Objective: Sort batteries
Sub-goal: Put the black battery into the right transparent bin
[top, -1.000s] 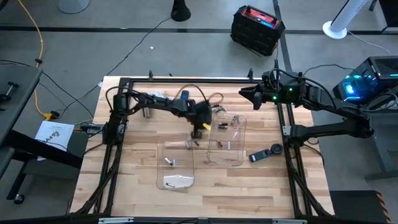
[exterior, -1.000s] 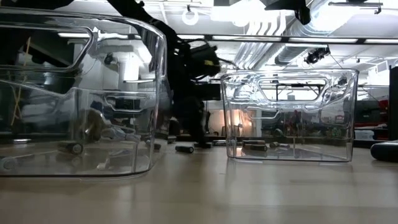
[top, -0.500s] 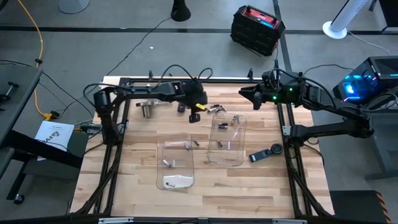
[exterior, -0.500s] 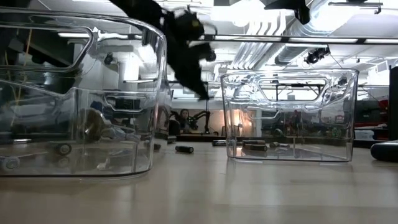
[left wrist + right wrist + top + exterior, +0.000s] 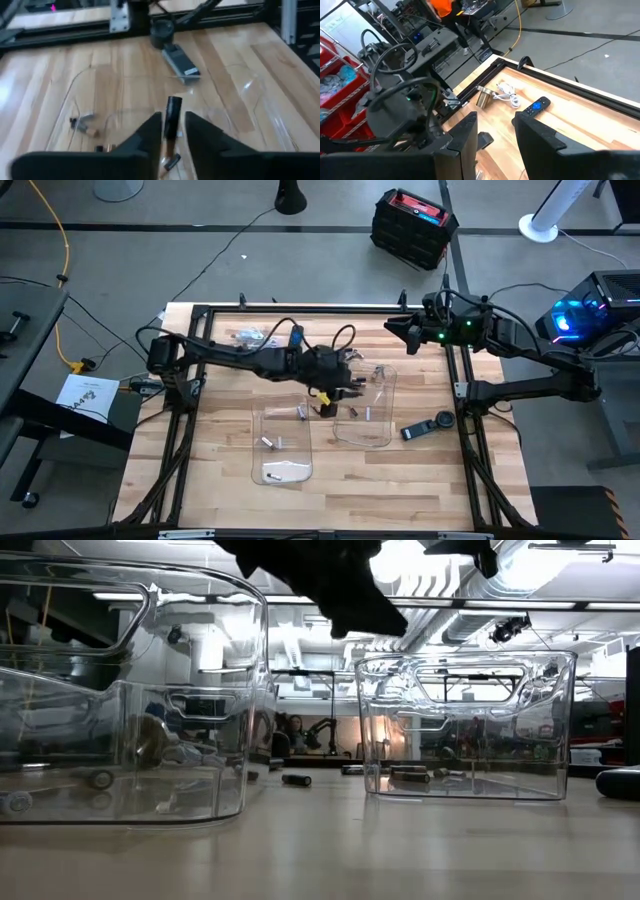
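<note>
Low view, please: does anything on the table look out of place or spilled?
Yes: one loose battery lies on the table between the two clear trays, outside both. The left pincer hangs above, opening around a second battery; the right pincer waits at the table's back edge.
</note>
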You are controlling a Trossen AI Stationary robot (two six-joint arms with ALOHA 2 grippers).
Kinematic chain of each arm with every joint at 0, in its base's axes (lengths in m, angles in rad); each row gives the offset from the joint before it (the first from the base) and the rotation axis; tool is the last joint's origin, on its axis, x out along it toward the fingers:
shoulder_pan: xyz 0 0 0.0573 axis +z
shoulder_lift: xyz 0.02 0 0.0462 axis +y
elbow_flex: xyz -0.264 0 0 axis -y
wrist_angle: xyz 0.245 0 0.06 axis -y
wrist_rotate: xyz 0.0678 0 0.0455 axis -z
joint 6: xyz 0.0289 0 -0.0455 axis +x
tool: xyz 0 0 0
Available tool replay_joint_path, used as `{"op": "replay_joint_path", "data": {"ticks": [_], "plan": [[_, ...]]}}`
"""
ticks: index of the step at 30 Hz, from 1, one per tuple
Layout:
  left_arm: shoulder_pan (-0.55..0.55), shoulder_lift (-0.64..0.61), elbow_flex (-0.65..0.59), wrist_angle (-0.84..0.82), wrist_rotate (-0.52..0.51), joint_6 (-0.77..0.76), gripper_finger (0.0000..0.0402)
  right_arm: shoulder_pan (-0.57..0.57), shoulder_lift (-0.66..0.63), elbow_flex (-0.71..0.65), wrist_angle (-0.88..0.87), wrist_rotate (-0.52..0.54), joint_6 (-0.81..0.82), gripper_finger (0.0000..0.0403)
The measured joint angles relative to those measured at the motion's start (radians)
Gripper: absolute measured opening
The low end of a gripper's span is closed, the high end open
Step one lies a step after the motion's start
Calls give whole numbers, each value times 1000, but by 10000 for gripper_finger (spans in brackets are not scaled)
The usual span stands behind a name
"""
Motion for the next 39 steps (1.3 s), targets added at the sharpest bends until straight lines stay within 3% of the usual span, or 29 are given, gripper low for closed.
{"op": "replay_joint_path", "data": {"ticks": [6, 9, 14, 21, 27, 33, 39], "plan": [[13, -32, 8, -117, -12, -24, 170, 0, 0, 0, 1, 0, 0, 126], [31, -77, 36, -282, 10, 77, 192, 0, 0, 0, 0, 0, 0, 126], [69, -97, 35, -499, 121, 248, 191, 0, 1, 0, -1, 0, 0, 126], [98, -30, -14, -530, 124, 417, 179, 1, 12, 0, -3, -1, 0, 126], [100, 36, -12, -525, 75, 412, 178, 1, 43, 0, -1, -8, 3, 126], [89, 48, -13, -657, 73, 413, 178, 1, 79, 0, 0, -29, 3, 126], [58, 46, -13, -723, 139, 432, 172, 1, 85, 0, 1, -29, 2, 126]]}}
